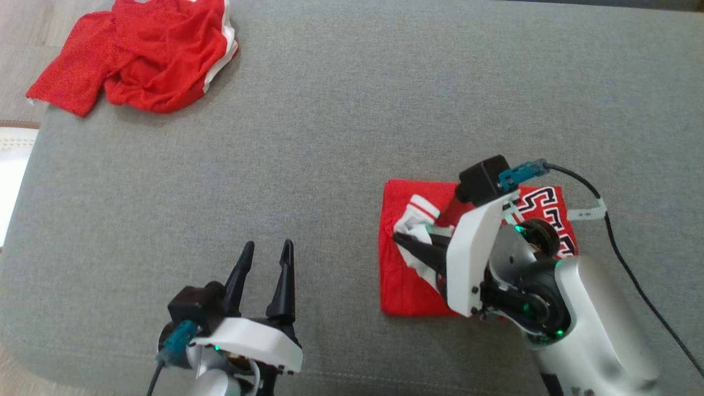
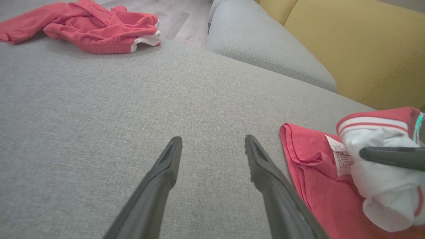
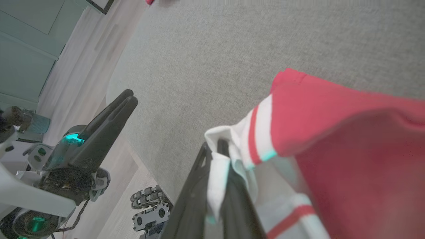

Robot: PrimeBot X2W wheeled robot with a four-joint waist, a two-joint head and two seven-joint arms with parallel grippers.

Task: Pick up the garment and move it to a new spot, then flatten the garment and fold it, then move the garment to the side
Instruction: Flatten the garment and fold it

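Folded red garment (image 1: 404,286) lies on the grey cushion (image 1: 341,137), robot's right side. Right gripper (image 1: 399,239) is clamped on its white striped trim. Left gripper (image 1: 268,245) is spread, empty, just beside. Likely the last fold or the move aside; the next move needs a drag that keeps the layers together.

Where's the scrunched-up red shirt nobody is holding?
In the head view, the crumpled red mesh garment lies at the far left corner of the grey fabric cushion, far from the folded red jersey at the right.
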